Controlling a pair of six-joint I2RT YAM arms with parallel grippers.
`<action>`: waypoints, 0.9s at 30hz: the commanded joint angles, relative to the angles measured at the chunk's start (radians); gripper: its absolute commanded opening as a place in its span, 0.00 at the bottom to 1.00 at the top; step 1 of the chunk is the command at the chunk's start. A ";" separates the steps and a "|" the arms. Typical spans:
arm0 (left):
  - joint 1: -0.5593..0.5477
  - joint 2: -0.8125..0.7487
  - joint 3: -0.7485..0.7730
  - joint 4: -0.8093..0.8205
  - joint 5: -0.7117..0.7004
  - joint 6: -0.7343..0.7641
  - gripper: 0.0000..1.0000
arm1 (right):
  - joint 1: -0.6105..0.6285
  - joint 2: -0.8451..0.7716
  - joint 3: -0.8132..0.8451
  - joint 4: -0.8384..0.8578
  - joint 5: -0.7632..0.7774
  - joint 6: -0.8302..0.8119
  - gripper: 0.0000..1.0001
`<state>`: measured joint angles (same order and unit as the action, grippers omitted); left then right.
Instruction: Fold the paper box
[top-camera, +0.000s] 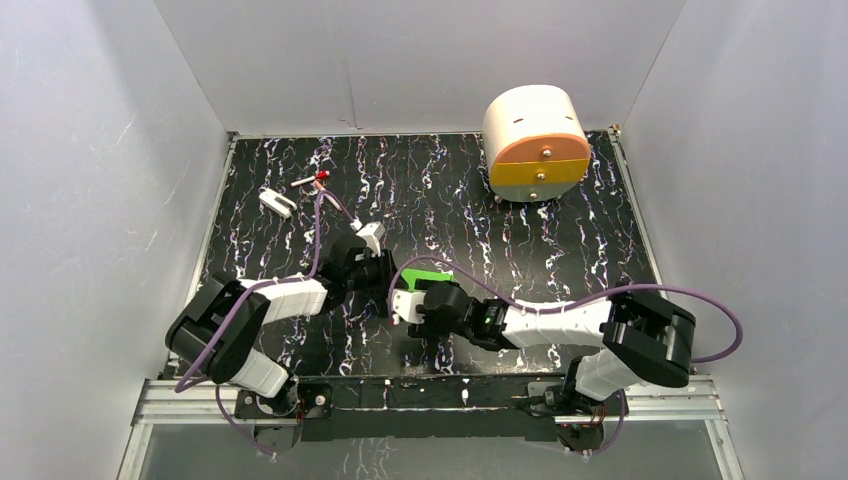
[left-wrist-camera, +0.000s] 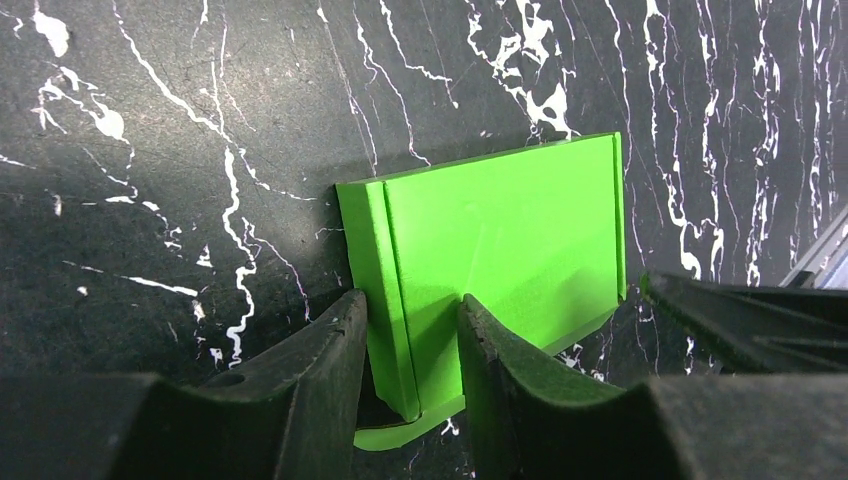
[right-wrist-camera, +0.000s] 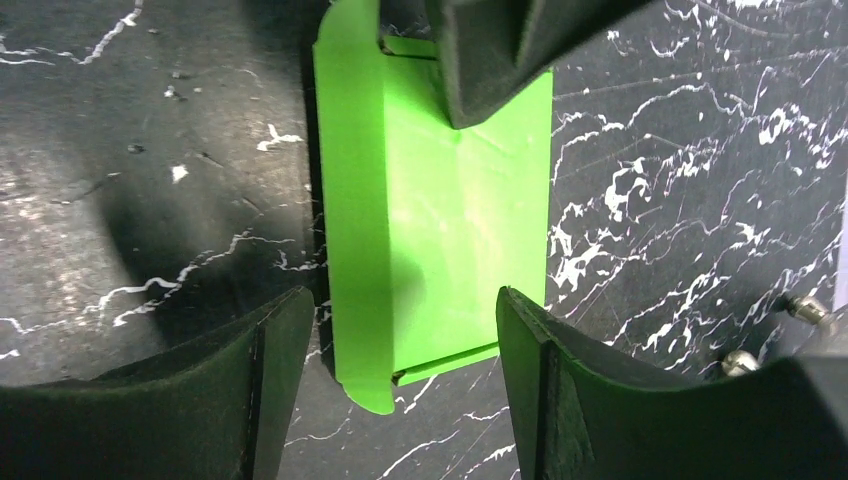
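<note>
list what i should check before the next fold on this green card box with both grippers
1. Position: the bright green thin card box lies flat on the black marbled table: ok
2. Long side creased into a narrow side wall: ok
3. The right gripper open, straddling the box: ok
4. The left gripper at the opposite end, firm hold: cannot tell
5. The end tab tucked in: not ok, it sticks out
6. The cream-and-orange drawer unit away from both arms: ok

drawer unit (top-camera: 535, 140): far right | white block (top-camera: 277, 202), red-tipped item (top-camera: 312, 181): far left
</note>
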<state>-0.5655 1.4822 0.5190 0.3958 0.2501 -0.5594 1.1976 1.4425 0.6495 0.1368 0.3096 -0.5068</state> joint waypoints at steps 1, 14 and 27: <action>0.019 0.042 0.012 -0.074 0.036 0.019 0.36 | 0.055 0.016 -0.009 0.079 0.062 -0.061 0.77; 0.024 0.060 0.012 -0.073 0.058 0.026 0.36 | 0.162 0.265 0.026 0.199 0.391 -0.179 0.72; 0.026 0.057 0.029 -0.084 0.079 0.023 0.36 | 0.220 0.329 -0.018 0.506 0.630 -0.366 0.37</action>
<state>-0.5404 1.5246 0.5430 0.4099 0.3172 -0.5613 1.4181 1.7912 0.6548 0.4911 0.8429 -0.7982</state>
